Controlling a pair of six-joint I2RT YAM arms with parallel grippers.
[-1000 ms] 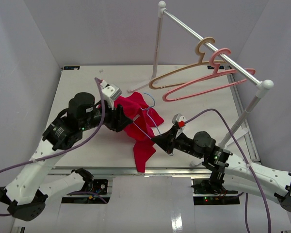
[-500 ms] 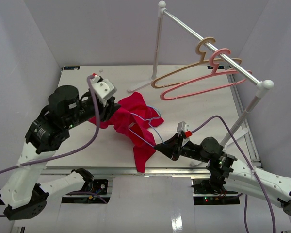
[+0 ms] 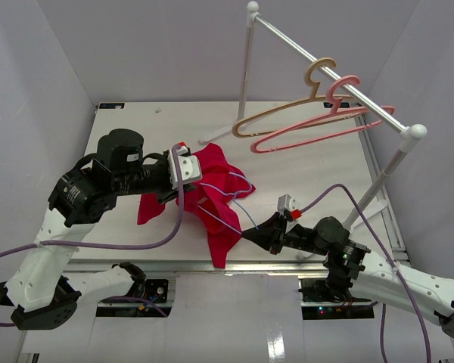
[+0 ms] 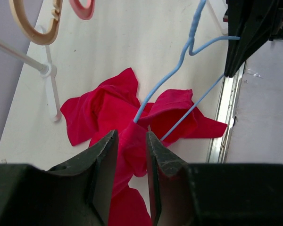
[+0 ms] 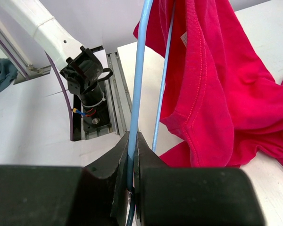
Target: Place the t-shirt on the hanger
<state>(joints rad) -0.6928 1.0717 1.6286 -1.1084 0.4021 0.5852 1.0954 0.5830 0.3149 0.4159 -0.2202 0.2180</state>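
The crimson t-shirt hangs bunched above the table, partly draped over the thin light-blue hanger. My left gripper is part open at the t-shirt; red cloth fills the gap between the jaws of that gripper. My right gripper is shut on the hanger wire, which runs up from its jaws into the t-shirt. A pale label shows inside the cloth. The hanger's hook end points away from the right gripper.
A white clothes rack stands at the back right, carrying a tan hanger and a pink hanger. Its foot rests on the table near the t-shirt. The table's front rail runs below the right gripper.
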